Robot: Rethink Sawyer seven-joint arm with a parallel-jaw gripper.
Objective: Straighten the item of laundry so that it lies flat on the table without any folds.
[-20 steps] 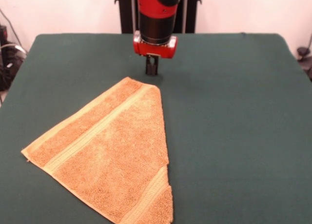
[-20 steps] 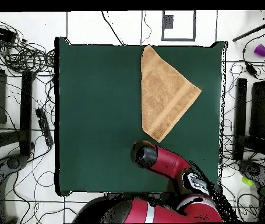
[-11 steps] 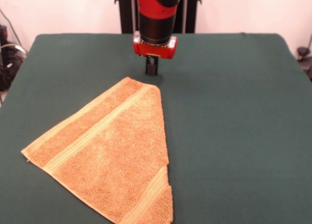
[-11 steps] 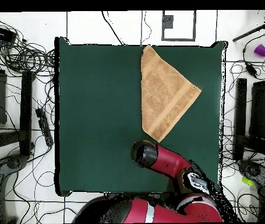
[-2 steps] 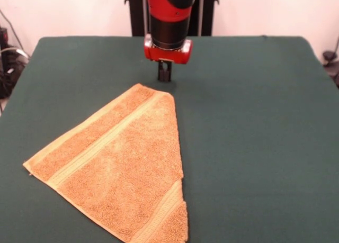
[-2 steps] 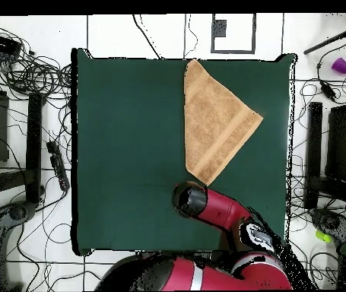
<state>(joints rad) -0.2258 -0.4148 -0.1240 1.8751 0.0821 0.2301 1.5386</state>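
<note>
An orange-yellow terry towel (image 5: 119, 169) with paler woven bands lies folded into a rough triangle on the near left part of the dark green felt-topped bench (image 5: 254, 121), its near corner running off the front edge of the front view. Just beyond the towel's far tip, the red and black arm's gripper (image 5: 164, 73) hangs above the bench, apparently clear of the cloth, its fingers drawn narrow and holding nothing.

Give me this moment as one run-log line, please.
towel: folded into a triangle on table | gripper: beyond towel's far corner, apart, holding nothing | unfolding: not done
</note>
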